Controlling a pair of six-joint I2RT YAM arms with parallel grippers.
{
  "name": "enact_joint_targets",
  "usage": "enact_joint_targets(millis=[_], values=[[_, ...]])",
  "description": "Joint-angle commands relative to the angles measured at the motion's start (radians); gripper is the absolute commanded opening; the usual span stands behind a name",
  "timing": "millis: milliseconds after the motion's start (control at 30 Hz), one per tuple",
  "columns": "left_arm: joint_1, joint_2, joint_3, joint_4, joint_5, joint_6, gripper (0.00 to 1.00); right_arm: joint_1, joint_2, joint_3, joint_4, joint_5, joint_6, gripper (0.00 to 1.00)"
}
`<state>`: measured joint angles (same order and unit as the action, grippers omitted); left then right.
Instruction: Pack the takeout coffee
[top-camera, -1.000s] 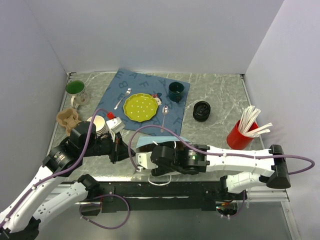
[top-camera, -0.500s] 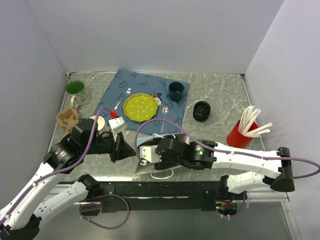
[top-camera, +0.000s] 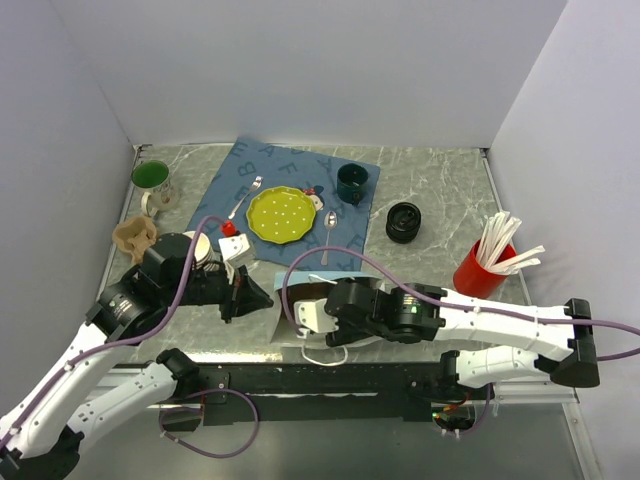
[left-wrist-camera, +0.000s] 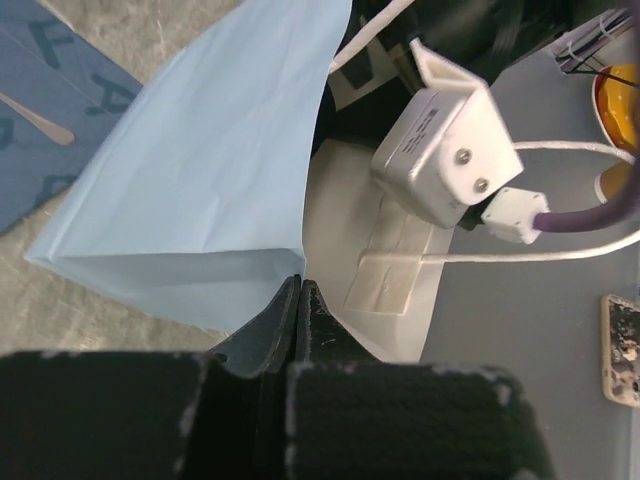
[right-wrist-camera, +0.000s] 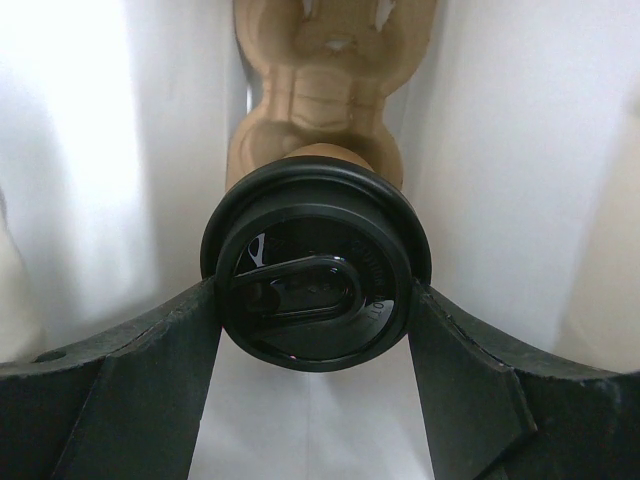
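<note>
The takeout coffee shows in the right wrist view as a brown paper cup under a round black lid. My right gripper is shut on it, one finger against each side of the lid. It hangs inside the white interior of the light blue paper bag, above a brown pulp carrier at the bag's bottom. My left gripper is shut on the bag's edge. From above, the bag lies near the table's front edge, with the right gripper in its mouth; the coffee is hidden there.
At the left are a stack of lidless paper cups, a pulp carrier and a green mug. A blue mat holds a yellow plate and a dark cup. Black lids and a red cup of sticks stand to the right.
My right arm has swung to the right, with its wrist in the bag's mouth. More of the bag now shows. The left gripper has kept its pinch.
</note>
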<state>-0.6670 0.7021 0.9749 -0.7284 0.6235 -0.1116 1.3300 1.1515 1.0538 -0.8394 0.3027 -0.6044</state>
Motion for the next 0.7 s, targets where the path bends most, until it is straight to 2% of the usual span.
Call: enact_joint_targets(millis=[0, 267, 500, 667], values=[[-0.002, -0.038, -0.004, 0.11, 0.065, 0.041, 0.01, 0.011, 0.02, -0.003, -0.02, 0.038, -0.002, 0.22], [-0.006, -0.07, -0.054, 0.167, 0.13, -0.008, 0.01, 0.011, 0.045, -0.035, 0.062, 0.104, -0.008, 0.22], [-0.006, 0.011, -0.016, 0.075, 0.185, 0.023, 0.01, 0.012, 0.042, -0.064, 0.126, 0.093, -0.006, 0.22], [-0.008, -0.018, -0.01, 0.047, 0.166, -0.01, 0.01, 0.012, 0.047, -0.08, 0.157, 0.061, 0.006, 0.22]])
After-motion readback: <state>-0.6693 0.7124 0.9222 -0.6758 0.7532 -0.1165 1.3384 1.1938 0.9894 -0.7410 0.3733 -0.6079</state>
